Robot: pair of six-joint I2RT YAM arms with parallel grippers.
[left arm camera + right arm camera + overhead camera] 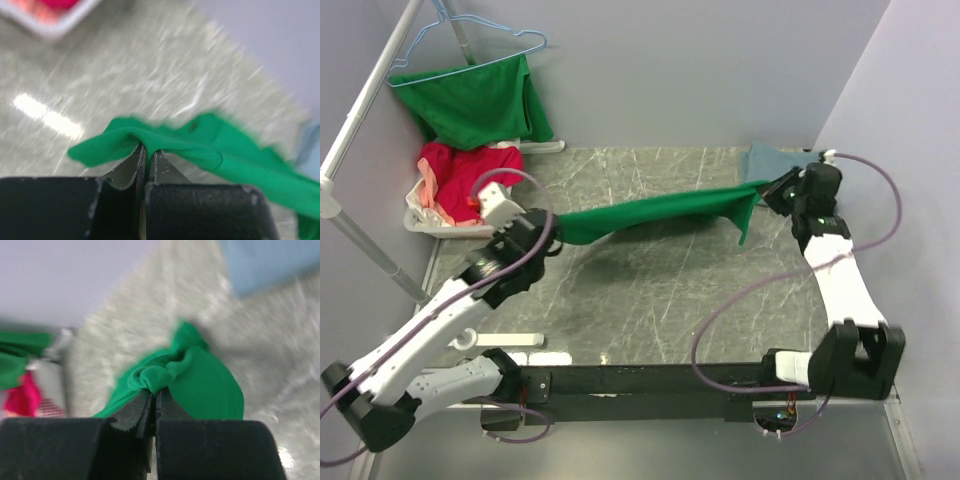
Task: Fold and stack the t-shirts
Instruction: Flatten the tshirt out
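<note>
Currently my left tool (147,150) and right tool (154,393) each pinch shut on a bunched edge of the green tee (650,215) stretched between them; more tension could slip either thin grip.

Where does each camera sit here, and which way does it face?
Top external: above and behind the robot, looking down on the table; left arm and right arm show, green t-shirt stretched between.
Left wrist: on the left arm, looking along the shut left gripper pinching that shirt.
Right wrist: likewise, along the shut right gripper; blue-grey t-shirt beyond.
Shared: all show the green t-shirt.
</note>
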